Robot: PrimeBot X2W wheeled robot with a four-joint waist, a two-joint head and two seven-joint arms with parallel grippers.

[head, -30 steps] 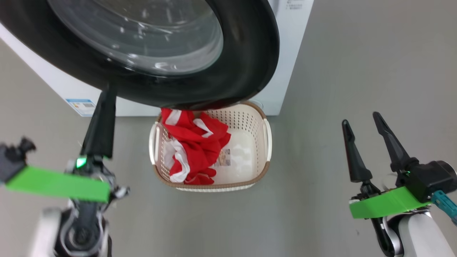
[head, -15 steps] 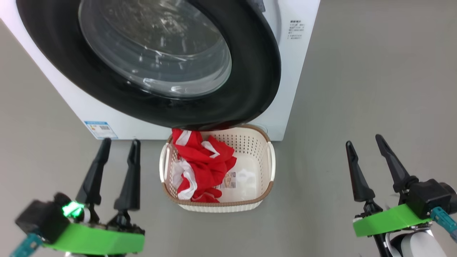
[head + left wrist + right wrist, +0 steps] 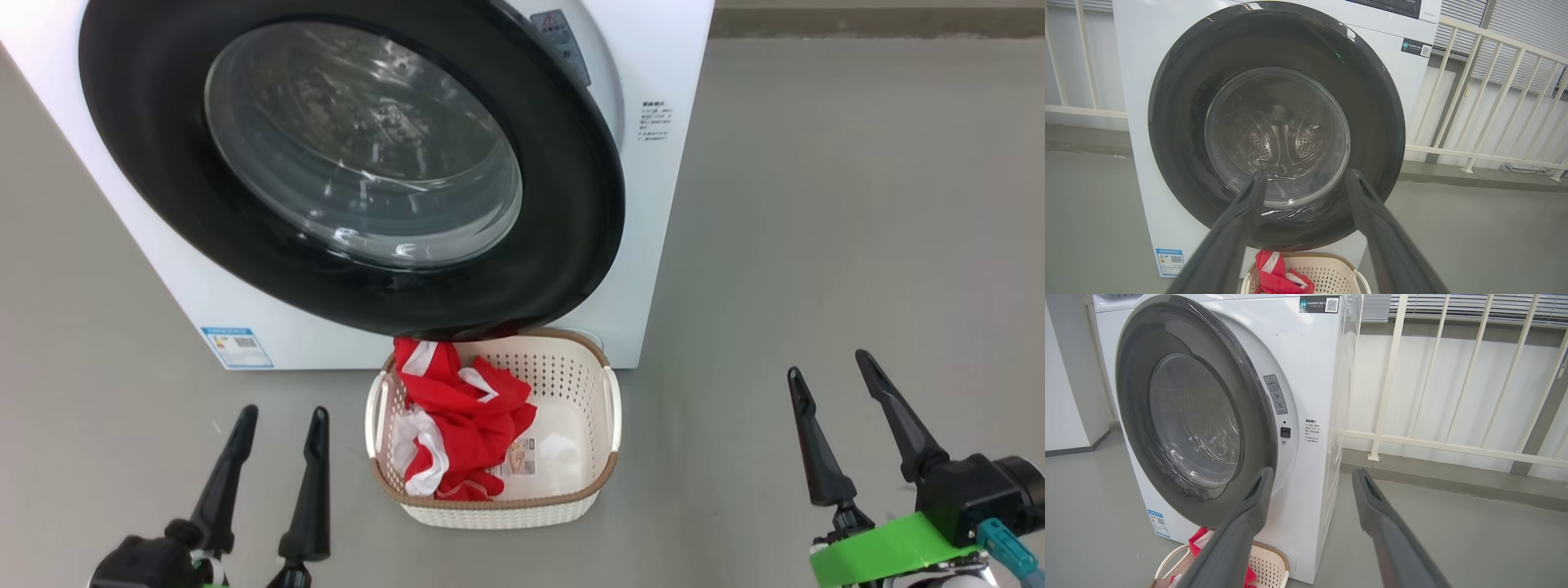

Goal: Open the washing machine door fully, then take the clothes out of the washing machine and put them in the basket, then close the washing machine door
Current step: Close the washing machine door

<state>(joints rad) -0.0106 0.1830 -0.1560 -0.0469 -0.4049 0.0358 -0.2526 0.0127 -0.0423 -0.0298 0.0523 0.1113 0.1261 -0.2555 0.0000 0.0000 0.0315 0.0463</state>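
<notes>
On the grey floor (image 3: 816, 204), tucked against the foot of the washing machine (image 3: 653, 204) and partly under its door, the basket (image 3: 498, 513) holds a crumpled red-and-white garment (image 3: 465, 408). The unloading step looks finished. The washing machine door (image 3: 563, 204) still stands ajar, so the closing step is not yet done. The latch has not caught: the right wrist view shows the rim standing off the white face. The left gripper (image 3: 284, 411) sits low beside the basket with its fingers moderately parted and nothing between them. The right gripper (image 3: 826, 363) stands well off to the other side, likewise spread and empty. The next move calls for a firm, square push on the black rim near the latch side, keeping clear of the glass. A second ago the left fingers reached up to the door's lower rim; they have since drawn back and down. The head camera has also lifted, showing more of the machine, while basket and garment lie as they did.
</notes>
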